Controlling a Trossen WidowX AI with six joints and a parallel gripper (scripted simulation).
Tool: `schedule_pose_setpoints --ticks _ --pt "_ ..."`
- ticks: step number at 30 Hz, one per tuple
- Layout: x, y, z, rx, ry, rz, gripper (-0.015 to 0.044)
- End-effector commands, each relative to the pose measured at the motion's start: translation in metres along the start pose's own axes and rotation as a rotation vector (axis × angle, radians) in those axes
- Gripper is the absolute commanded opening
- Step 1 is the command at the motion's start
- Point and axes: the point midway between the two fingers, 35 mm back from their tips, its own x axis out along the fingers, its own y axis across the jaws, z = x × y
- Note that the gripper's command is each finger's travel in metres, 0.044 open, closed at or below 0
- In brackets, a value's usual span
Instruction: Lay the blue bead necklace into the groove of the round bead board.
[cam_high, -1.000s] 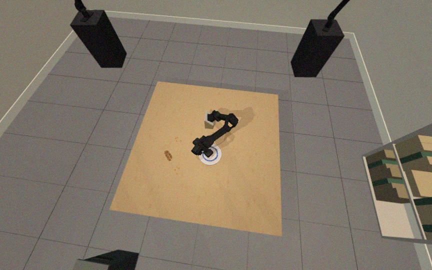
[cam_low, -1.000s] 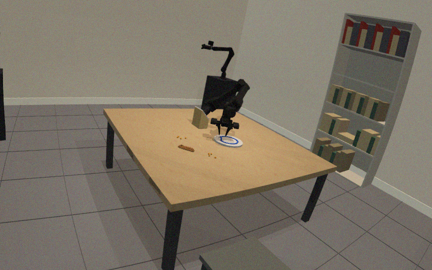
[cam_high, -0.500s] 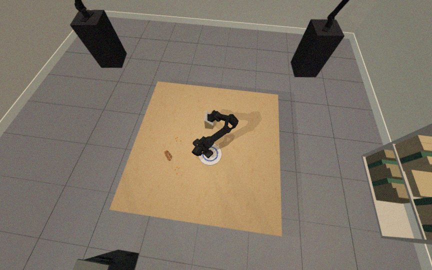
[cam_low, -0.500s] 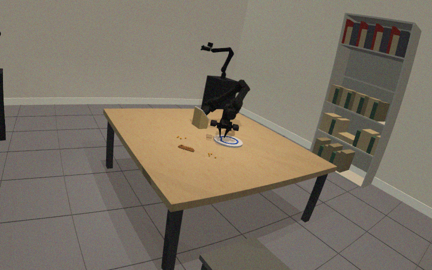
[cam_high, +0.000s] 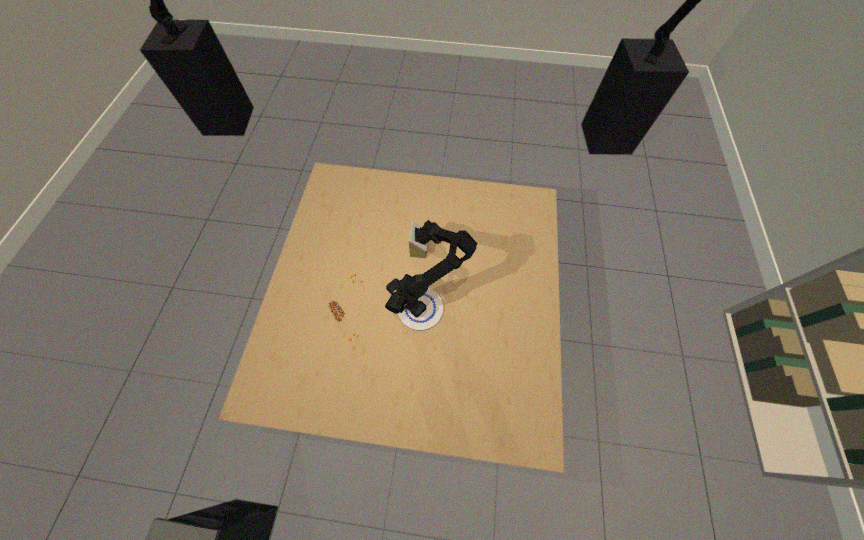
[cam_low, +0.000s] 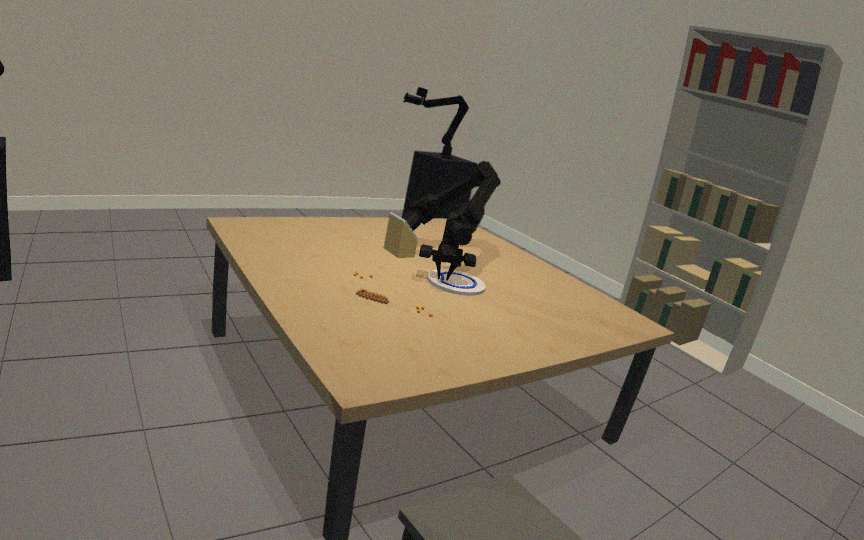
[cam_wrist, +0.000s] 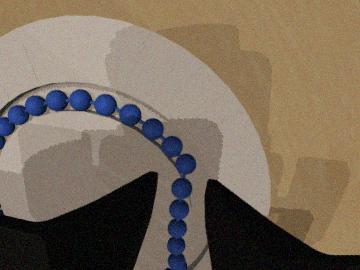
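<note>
Blue bead necklace (cam_wrist: 179, 190) lies curved, only partly in the groove of the round bead board (cam_wrist: 220, 115), white, on the bench (cam_low: 446, 343). Wrist view alone shows single glossy beads running between the gripper (cam_wrist: 179, 189) fingers, which are closing around the strand, narrow gap, not visibly clamped. Exterior and top views show a brown bead strand (cam_low: 372, 296) and loose orange beads (cam_low: 423, 310) well apart.

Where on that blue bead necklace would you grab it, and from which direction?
Come straight down and pinch across the strand where the blue bead necklace runs between the tool fingers, one finger inside the loop, one outside. There it lies out of the round bead board groove, so its sides are exposed too.
</note>
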Motion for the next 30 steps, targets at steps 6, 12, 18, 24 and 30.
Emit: schedule_pose_setpoints --ticks 6,12,18,24,30 --pt "-0.0003 0.0002 0.0002 -0.001 -0.001 0.000 0.0000" --pt "-0.0003 0.0002 0.0002 -0.001 -0.001 0.000 0.0000" --pt "-0.0003 0.0002 0.0002 -0.001 -0.001 0.000 0.0000" --pt "-0.0003 0.0002 0.0002 -0.001 -0.001 0.000 0.0000" --pt "-0.0003 0.0002 0.0002 -0.001 -0.001 0.000 0.0000"
